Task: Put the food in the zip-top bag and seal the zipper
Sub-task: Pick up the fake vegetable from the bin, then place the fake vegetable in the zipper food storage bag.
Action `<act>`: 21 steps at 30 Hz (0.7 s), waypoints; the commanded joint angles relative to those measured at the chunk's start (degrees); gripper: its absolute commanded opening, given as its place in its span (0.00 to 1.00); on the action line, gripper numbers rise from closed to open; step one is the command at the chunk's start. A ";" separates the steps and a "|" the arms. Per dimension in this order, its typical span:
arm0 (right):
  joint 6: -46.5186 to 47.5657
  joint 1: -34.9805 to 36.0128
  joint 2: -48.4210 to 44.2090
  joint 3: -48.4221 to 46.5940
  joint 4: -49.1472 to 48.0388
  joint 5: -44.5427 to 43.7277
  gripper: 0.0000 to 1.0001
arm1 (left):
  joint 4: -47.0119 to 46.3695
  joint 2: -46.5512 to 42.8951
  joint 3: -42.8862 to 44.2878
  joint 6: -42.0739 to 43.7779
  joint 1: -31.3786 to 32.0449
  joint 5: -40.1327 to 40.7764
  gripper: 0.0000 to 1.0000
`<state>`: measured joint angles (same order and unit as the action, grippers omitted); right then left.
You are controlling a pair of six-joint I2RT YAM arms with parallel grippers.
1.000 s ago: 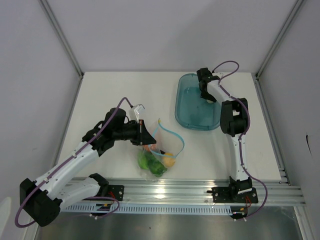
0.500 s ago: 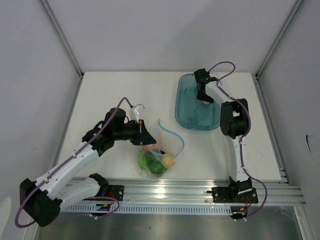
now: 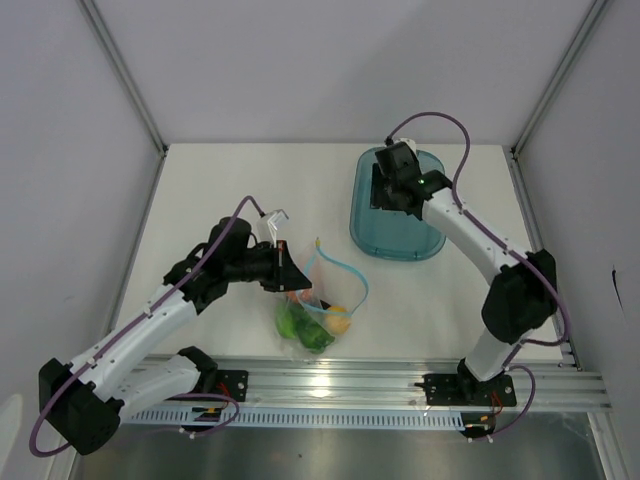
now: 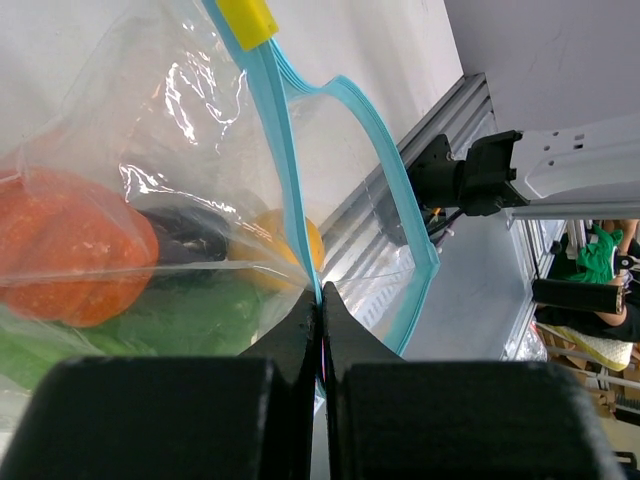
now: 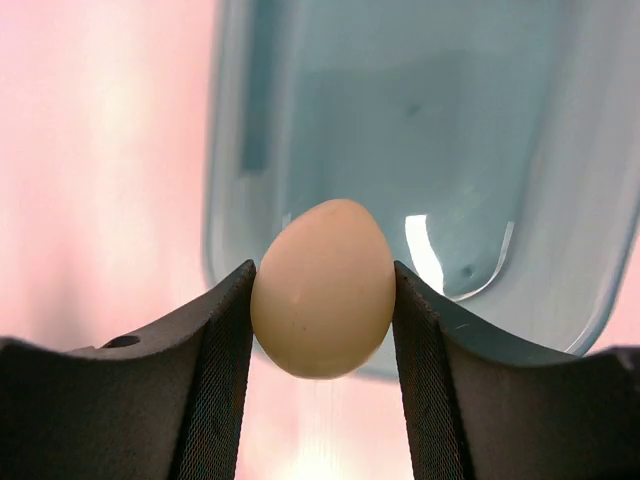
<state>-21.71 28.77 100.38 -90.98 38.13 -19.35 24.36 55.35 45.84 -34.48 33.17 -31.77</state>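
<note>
the left gripper (image 4: pixel 320 300) is pinching the zip-top bag (image 4: pixel 200 150), fingers (image 4: pixel 285 345) pressed together, while the right gripper (image 5: pixel 322 300), half open, is clamping the egg (image 5: pixel 322 285) above the teal tray (image 5: pixel 480 120).

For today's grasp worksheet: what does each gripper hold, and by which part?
The right gripper holds the egg by its two opposite sides. The left gripper pinches the bag at its zipper edge.

Pale cream egg (image 5: pixel 323 288), teal tray (image 5: pixel 440 120), light-blue zipper (image 4: pixel 288 150), orange tomato (image 4: pixel 70 250)
</note>
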 commanded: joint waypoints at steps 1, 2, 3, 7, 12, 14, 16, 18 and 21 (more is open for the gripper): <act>4.04 2.16 -8.25 5.19 -0.68 11.32 0.14 | -0.28 -1.47 0.03 0.29 -0.56 -0.14 0.01; 4.22 3.03 -11.14 5.98 -0.51 18.06 0.14 | -0.19 -1.48 0.12 0.20 -0.56 -0.22 0.00; 4.31 3.30 -12.65 6.69 -0.43 21.78 0.15 | 0.07 -1.48 0.12 0.29 -0.56 -0.14 0.01; 6.15 6.81 -18.19 10.11 0.27 32.97 0.16 | 0.51 -1.65 0.21 0.38 -0.47 0.48 0.01; 10.37 14.62 -21.98 12.75 1.86 42.98 0.19 | 0.87 -1.48 0.65 0.55 -0.47 1.09 0.00; 10.82 16.66 -22.85 15.12 1.95 43.09 0.20 | 1.39 -1.30 1.00 0.55 -0.56 1.18 0.01; 10.38 17.80 -24.17 17.05 0.81 42.29 0.20 | 1.65 -1.39 1.70 0.55 -0.56 1.27 0.01; 9.50 17.81 -24.79 19.69 -0.24 42.82 0.20 | 1.83 -1.39 1.88 0.64 -0.56 1.36 0.00; 8.62 18.07 -24.79 21.37 -1.12 43.70 0.21 | 2.36 -1.56 2.14 0.82 -0.56 1.53 0.00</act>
<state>-13.06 46.87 77.12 -70.50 38.79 22.00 26.17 54.94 45.87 -34.48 33.12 -30.98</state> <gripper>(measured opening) 0.547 0.004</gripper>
